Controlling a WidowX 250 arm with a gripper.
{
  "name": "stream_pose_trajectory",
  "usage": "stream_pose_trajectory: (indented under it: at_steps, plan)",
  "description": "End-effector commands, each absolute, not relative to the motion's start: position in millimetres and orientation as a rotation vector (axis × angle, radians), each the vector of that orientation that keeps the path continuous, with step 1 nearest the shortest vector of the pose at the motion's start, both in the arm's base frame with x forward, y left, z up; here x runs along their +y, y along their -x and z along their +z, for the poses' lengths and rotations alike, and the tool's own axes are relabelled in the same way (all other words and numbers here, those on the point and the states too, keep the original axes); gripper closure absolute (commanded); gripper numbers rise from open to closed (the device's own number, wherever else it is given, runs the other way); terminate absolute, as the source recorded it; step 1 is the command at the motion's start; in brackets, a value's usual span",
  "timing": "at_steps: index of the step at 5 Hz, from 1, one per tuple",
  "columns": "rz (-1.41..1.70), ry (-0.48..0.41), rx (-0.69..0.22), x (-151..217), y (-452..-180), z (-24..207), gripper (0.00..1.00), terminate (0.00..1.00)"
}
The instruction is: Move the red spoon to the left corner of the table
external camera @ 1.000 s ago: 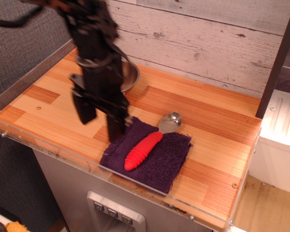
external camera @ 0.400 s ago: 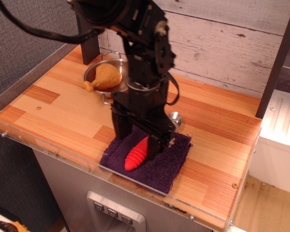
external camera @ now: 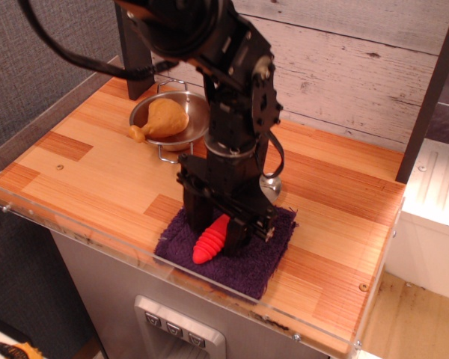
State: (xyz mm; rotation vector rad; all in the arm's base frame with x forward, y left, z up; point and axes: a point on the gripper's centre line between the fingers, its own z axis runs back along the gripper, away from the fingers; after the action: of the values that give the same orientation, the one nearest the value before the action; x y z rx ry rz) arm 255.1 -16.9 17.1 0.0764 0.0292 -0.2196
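Note:
The red spoon [external camera: 209, 246] lies on a purple cloth [external camera: 263, 256] near the front edge of the table [external camera: 82, 172]. Its ribbed red handle points to the front left. Its silver bowl [external camera: 271, 187] peeks out behind the arm. My black gripper [external camera: 223, 232] is down on the cloth, open, with one finger on each side of the upper part of the handle. The arm hides the middle of the spoon. I cannot tell whether the fingers touch the handle.
A steel bowl with wire handles [external camera: 191, 133] stands at the back left and holds a toy chicken drumstick [external camera: 162, 120]. A clear acrylic rim [external camera: 75, 224] runs along the table's front edge. A whitewashed plank wall stands behind, and a dark post [external camera: 430, 90] at the right.
The arm swung from the left side of the table to over the spoon, then came down so its fingers straddle the red handle. The spoon and cloth have not moved.

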Motion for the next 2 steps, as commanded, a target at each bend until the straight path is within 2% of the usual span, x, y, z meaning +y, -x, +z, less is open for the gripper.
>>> stream_pose_trajectory:
  at_steps: [1, 2]
  plan:
    - [-0.211, -0.071, -0.008, -11, -264, 25, 1.0, 0.0]
    - [-0.216, -0.035, -0.045, -5, -262, 48, 1.0, 0.0]
